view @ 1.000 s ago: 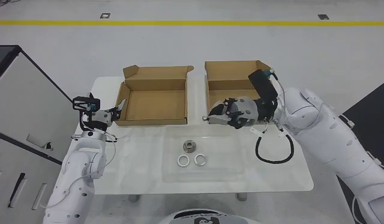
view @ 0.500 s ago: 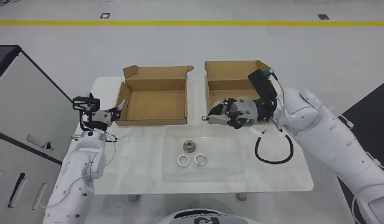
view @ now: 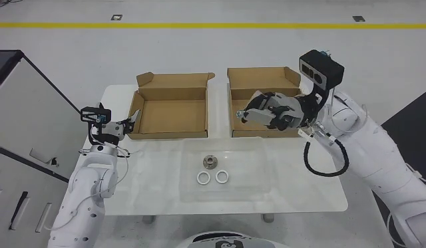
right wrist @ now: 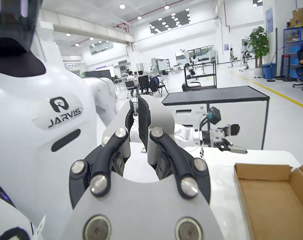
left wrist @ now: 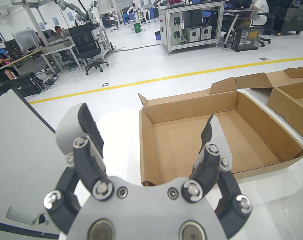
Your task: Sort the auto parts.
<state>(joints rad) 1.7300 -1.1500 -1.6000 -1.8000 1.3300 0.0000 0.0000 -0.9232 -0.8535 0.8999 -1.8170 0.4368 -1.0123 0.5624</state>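
Right gripper [view: 242, 114] clamps a small threaded part [right wrist: 134, 106] above the right box [view: 256, 87], over its left side. Left gripper [left wrist: 147, 112] has its fingers apart.

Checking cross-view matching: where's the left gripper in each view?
Top view: left gripper, open, just outside the left box's outer side wall.
Left wrist view: left gripper in the foreground, fingers spread, facing the left box.
Right wrist view: left gripper farther off, beyond the left box's far wall.
Shared landmark: the left box, an open cardboard tray.
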